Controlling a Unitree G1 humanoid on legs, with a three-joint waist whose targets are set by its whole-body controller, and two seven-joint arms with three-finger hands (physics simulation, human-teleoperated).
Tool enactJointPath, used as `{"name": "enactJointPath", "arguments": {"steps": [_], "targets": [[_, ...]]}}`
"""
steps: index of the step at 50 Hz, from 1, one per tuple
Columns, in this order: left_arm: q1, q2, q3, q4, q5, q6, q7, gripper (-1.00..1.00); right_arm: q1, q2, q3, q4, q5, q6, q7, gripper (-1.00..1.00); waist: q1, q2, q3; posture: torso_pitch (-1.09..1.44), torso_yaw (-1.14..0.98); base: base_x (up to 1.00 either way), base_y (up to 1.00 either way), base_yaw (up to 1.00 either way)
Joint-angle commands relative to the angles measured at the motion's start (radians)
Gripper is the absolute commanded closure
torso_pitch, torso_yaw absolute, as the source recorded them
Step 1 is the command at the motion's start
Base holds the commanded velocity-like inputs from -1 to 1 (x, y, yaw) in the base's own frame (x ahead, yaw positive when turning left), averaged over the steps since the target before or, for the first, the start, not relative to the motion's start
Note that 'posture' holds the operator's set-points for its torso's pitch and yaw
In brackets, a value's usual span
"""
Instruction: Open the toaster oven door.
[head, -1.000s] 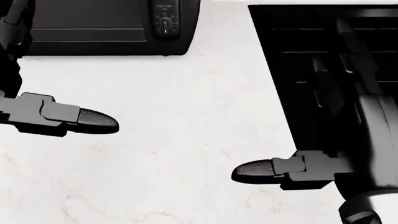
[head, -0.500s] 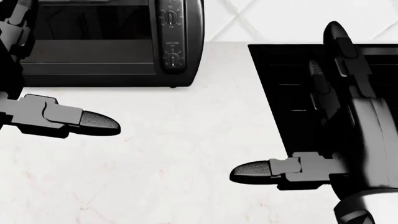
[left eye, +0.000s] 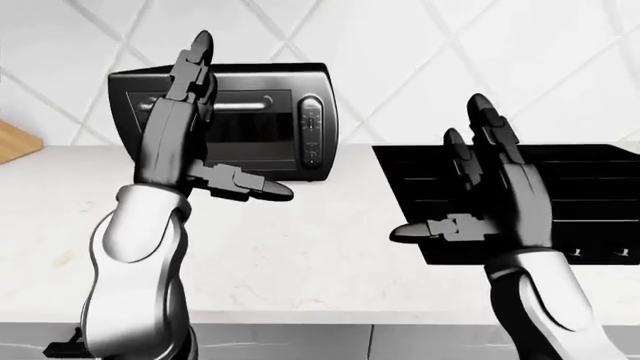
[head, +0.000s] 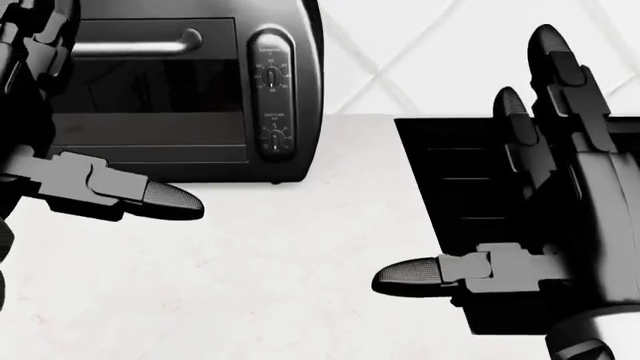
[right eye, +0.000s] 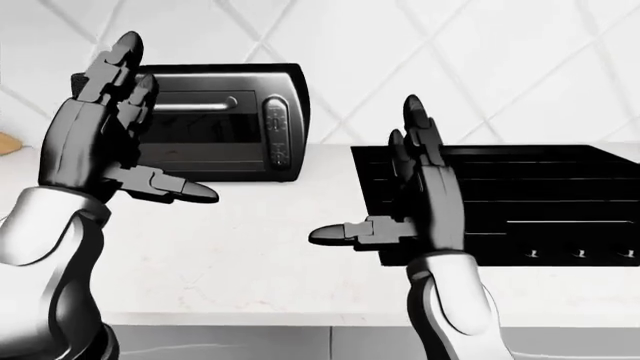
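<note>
While both hands (left eye: 200, 142) (left eye: 500, 195) hover splayed open, the toaster oven door (head: 150, 90) is closed.

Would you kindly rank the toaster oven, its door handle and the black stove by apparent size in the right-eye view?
1. Black stove, cut off at the view's right edge.
2. Toaster oven, partly hidden by the left hand.
3. Door handle, clearly smallest.
</note>
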Motion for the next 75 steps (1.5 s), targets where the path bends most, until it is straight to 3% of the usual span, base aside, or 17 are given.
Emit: {"name": "enactJointPath", "arguments": {"steps": [1,4,25,32,37,45,51,62,75], "targets": [[-0.025,0.006,0.010,-0.014,0.009,-0.035,-0.002,-1.00,-0.022,-0.003,-0.001,-0.022,0.002,-0.022,-0.001,-1.00,0.001,0.000,-0.006,-0.51,0.00,0.00,0.00,0.00],[-0.011,0.030,-0.008,0.009,0.040,-0.061,-0.020,-1.00,-0.020,-0.004,0.001,-0.017,0.001,-0.030,-0.001,-1.00,0.000,-0.001,-0.014,-0.53,0.00,0.00,0.00,0.00],[-0.017,0.016,-0.005,0.040,0.137,-0.095,-0.093,-1.00,-0.030,-0.002,0.005,-0.029,0.002,-0.012,-0.008,-1.00,-0.002,-0.006,-0.032,-0.55,0.00,0.00,0.00,0.00],[0.017,0.036,-0.043,0.174,0.316,-0.264,-0.142,-1.00,-0.031,-0.002,0.005,-0.035,0.004,-0.004,-0.012,-1.00,-0.003,-0.005,-0.035,-0.55,0.00,0.00,0.00,0.00],[0.001,0.029,-0.031,0.282,0.455,-0.392,-0.164,-1.00,-0.022,-0.002,0.008,-0.017,-0.001,-0.032,-0.006,-1.00,-0.004,-0.007,-0.034,-0.55,0.00,0.00,0.00,0.00],[-0.055,0.026,-0.051,0.464,0.694,-0.617,-0.115,-1.00,-0.009,0.000,0.009,0.000,-0.008,-0.058,0.003,-1.00,-0.009,-0.010,-0.035,-0.55,0.00,0.00,0.00,0.00],[-0.077,0.007,-0.058,0.520,0.798,-0.718,-0.117,-1.00,-0.013,0.000,0.004,-0.005,-0.004,-0.050,0.003,-1.00,-0.012,-0.010,-0.036,-0.55,0.00,0.00,0.00,0.00],[-0.077,0.002,-0.052,0.612,0.867,-0.803,-0.118,-1.00,-0.032,-0.004,-0.006,-0.030,0.011,-0.010,-0.011,-1.00,-0.016,-0.010,-0.038,-0.55,0.00,0.00,0.00,0.00],[-0.089,0.011,-0.052,0.715,0.911,-0.805,-0.142,-1.00,-0.017,-0.007,-0.009,-0.017,0.014,-0.036,-0.011,-1.00,-0.019,-0.010,-0.039,-0.55,0.00,0.00,0.00,0.00]]}}
